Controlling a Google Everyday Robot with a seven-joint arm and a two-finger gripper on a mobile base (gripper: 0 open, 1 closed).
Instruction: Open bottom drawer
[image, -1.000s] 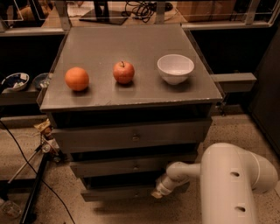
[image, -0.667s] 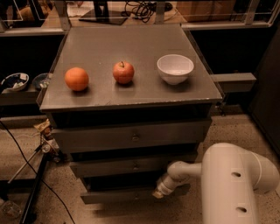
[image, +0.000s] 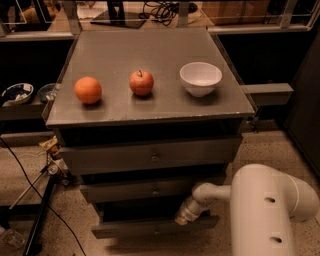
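The grey cabinet has three drawers. The bottom drawer (image: 145, 227) is the lowest, slimmest front; it stands pulled out a little past the middle drawer (image: 150, 190), and its small central knob shows faintly. My gripper (image: 181, 218) is at the end of the white arm (image: 260, 210), low at the right part of the bottom drawer's top edge, touching or just above it. The top drawer (image: 150, 156) is shut.
On the cabinet top (image: 150, 50) sit an orange (image: 88, 90), a red apple (image: 141, 82) and a white bowl (image: 200, 78). Cables and a stand leg (image: 40, 210) lie on the floor at left. A shelf with dishes (image: 17, 93) is at far left.
The bottom drawer front has slid slightly further out toward the camera, and my gripper has moved with it. The rest is unchanged.
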